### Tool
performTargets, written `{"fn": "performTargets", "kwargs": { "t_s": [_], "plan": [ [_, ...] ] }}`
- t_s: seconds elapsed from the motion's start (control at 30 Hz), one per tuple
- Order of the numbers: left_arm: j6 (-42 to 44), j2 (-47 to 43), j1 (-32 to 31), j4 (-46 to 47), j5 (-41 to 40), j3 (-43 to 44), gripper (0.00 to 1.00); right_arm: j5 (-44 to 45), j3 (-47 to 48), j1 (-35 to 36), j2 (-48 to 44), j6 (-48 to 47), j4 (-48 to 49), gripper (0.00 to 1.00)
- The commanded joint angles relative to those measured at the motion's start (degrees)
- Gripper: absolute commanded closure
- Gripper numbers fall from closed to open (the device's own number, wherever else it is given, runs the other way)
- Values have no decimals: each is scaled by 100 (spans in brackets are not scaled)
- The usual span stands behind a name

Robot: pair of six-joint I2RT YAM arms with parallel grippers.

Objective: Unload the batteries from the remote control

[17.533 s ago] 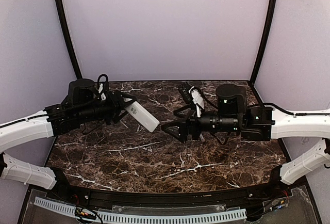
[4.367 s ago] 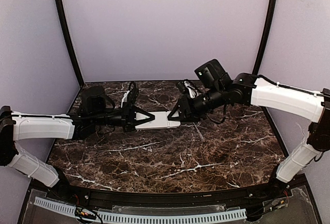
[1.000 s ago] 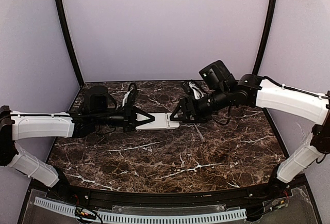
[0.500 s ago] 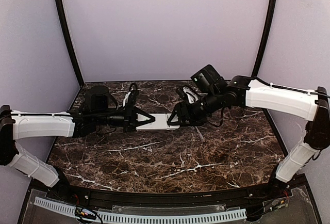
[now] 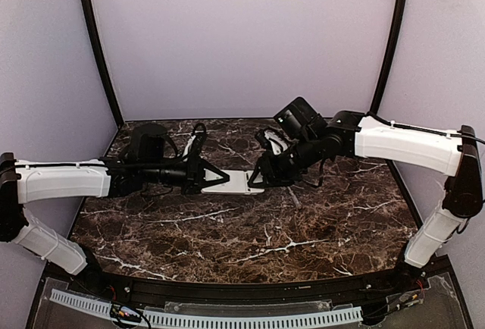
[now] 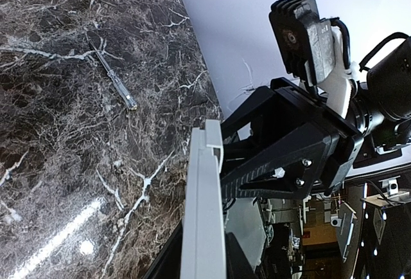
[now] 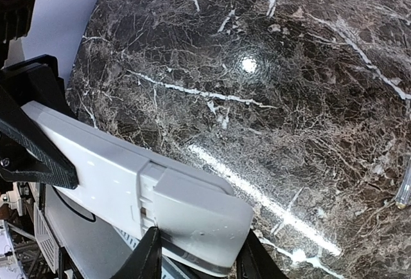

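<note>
Top external view: the two arms meet over the back half of the dark marble bench (image 5: 227, 242) with the remote (image 5: 239, 183) stretched level between them, lifted off the stone. The left tool (image 5: 218, 179) is clamped narrow on the remote's left end and carries it. The right tool (image 5: 256, 179) has come in from the other side, and its tips sit at the remote's right end. From the right wrist, the remote (image 7: 128, 189) runs in from the left as a long white bar. A seam crosses it a little way back from the rounded near end, and past that seam the end section stands slightly proud. That end lies between the right tool's two black fingers (image 7: 146, 256), which show at the bottom edge on either side of it; I cannot tell whether they press on the plastic or merely flank it. The left tool (image 7: 32, 150) shows there as black wedges hugging the far part of the bar. From the left wrist, the remote (image 6: 202, 215) is seen edge-on, a thin pale strip running up to the right tool (image 6: 282, 163). A slim screwdriver (image 6: 115, 80) lies flat on the bench, apart from both tools.
</note>
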Motion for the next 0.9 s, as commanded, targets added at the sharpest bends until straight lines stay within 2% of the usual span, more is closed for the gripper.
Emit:
{"fn": "performTargets", "kwargs": {
  "t_s": [0.0,0.3,0.57,0.87],
  "plan": [
    [261,5,-31,-209,-94,244,100,258,85,18,146,-88,-232,68],
    [650,121,-86,-1038,-644,598,100,440,271,29,157,-130,-423,71],
    [744,122,-95,-1245,-933,631,100,698,192,1,-18,-206,-600,71],
    [869,-78,-88,-1283,-837,469,100,833,-448,-596,-703,-444,-804,71]
  ]
}}
